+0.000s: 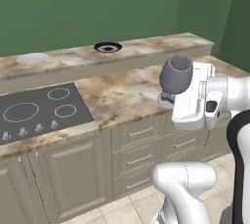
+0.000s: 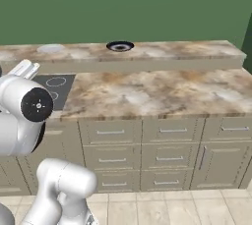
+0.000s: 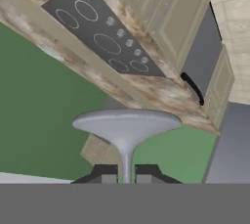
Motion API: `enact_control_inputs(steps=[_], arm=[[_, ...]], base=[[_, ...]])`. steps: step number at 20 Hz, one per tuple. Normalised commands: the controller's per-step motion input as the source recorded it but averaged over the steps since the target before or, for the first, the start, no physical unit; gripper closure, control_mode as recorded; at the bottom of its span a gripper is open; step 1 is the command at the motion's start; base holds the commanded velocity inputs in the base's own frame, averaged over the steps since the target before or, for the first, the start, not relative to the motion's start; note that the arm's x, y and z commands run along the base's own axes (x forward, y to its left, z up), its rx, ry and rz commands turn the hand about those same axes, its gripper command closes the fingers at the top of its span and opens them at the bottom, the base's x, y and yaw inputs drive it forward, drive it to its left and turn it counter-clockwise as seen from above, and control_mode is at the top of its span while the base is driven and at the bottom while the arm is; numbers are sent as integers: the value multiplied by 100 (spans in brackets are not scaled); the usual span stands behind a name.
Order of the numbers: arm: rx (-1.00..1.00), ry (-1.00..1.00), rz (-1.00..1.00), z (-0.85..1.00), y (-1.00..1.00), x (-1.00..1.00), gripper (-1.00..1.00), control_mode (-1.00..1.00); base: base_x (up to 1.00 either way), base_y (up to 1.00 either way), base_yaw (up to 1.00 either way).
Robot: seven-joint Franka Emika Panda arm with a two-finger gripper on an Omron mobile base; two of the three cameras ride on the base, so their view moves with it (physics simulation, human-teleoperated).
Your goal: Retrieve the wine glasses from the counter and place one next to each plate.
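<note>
My gripper (image 1: 167, 100) is shut on the stem of a grey-blue wine glass (image 1: 176, 74), which it holds in the air in front of the island. In the hand view the glass's round foot (image 3: 126, 123) spreads above my fingertips (image 3: 104, 173), with the thin stem pinched between them. The black plate (image 1: 108, 47) with a white ring lies on the raised back ledge, and the pale plate (image 1: 32, 58) lies further left on the same ledge. Both plates also appear in the right base view, the black one (image 2: 120, 46) and the pale one (image 2: 50, 48). The counter is in view.
A marbled island top (image 1: 122, 93) carries a dark cooktop (image 1: 39, 110) at its left, also seen rolled in the hand view (image 3: 102, 37). Beige drawers and doors (image 2: 162, 145) run below it. A green wall stands behind the ledge.
</note>
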Motion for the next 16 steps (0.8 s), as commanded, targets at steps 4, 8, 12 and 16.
enact_control_inputs(steps=[4, 8, 12, 16], arm=[[0, 0, 0, 0, 0, 0, 100, 100], [0, 0, 0, 0, 0, 0, 100, 100], [0, 0, 0, 0, 0, 0, 100, 100], [0, 0, 0, 0, 0, 0, 100, 100]], base=[[-8, -100, 13], [0, -100, 16], [0, -100, 38], [0, -100, 42]])
